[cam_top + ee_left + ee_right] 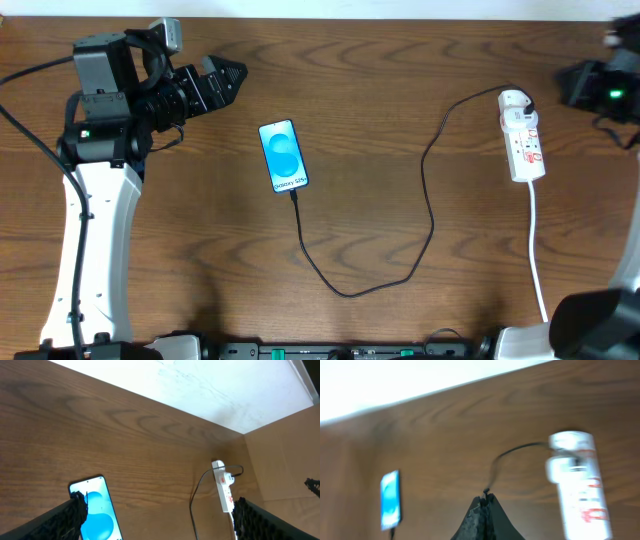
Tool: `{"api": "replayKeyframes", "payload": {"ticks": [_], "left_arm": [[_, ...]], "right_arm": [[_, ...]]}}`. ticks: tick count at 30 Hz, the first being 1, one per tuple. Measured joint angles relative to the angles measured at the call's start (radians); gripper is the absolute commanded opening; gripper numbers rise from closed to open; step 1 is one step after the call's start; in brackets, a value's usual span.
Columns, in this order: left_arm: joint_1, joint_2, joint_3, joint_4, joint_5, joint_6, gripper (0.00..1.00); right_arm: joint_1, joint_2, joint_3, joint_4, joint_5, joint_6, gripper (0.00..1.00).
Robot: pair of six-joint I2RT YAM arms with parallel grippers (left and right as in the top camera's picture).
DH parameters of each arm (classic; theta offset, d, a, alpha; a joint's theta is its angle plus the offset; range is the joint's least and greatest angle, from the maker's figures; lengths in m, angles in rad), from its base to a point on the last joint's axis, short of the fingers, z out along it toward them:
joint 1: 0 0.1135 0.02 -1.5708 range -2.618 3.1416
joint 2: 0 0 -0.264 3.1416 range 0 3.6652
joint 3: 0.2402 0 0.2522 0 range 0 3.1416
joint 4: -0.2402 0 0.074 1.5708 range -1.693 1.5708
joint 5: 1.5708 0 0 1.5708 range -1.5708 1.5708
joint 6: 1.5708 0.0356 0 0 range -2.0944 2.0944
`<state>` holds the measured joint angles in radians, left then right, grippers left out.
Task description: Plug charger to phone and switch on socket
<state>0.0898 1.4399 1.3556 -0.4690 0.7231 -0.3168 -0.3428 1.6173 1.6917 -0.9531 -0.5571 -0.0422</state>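
Charger (432, 215) in phone (283, 155) and socket (522, 140); the switch seems all that's left. My left end effector (228, 76) gapes empty, my right end effector (486, 496) closed on nothing.

The phone (283, 156), charger (430, 210) and socket (522, 140) are being carried by the wooden table (400, 60), the charger being borne in a loop from the phone's near end to the socket, well to the phone's right.
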Motion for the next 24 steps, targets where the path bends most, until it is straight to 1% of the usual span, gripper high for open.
{"api": "replayKeyframes", "payload": {"ticks": [5,7,8,9,11,12,13,14,16,18,24], "left_arm": [[0.000,0.000,0.000,0.000,0.000,0.000,0.94],[0.000,0.000,0.000,0.000,0.000,0.000,0.93],[0.000,0.000,0.000,0.000,0.000,0.000,0.94],[0.000,0.000,0.000,0.000,0.000,0.000,0.93],[0.000,0.000,0.000,0.000,0.000,0.000,0.93],[0.000,0.000,0.000,0.000,0.000,0.000,0.94],[0.000,0.000,0.000,0.000,0.000,0.000,0.93],[0.000,0.000,0.000,0.000,0.000,0.000,0.94],[0.000,0.000,0.000,0.000,0.000,0.000,0.93],[0.000,0.000,0.000,0.000,0.000,0.000,0.93],[0.000,0.000,0.000,0.000,0.000,0.000,0.93]], "right_arm": [[0.181,-0.043,0.000,-0.066,0.023,-0.055,0.08],[0.257,-0.052,0.000,-0.072,0.050,-0.065,0.13],[0.291,-0.053,0.000,-0.073,0.065,-0.068,0.18],[0.333,-0.054,0.000,-0.073,0.086,-0.074,0.26],[0.398,-0.054,0.000,-0.070,0.126,-0.077,0.50],[0.420,-0.054,0.000,-0.069,0.137,-0.080,0.68],[0.447,-0.054,0.000,-0.067,0.155,-0.084,0.82],[0.472,-0.054,0.000,-0.068,0.167,-0.083,0.89],[0.517,-0.054,0.000,-0.066,0.198,-0.087,0.95],[0.540,-0.054,0.000,-0.053,0.211,-0.086,0.99],[0.560,-0.054,0.000,0.000,0.240,-0.067,0.99]]}}
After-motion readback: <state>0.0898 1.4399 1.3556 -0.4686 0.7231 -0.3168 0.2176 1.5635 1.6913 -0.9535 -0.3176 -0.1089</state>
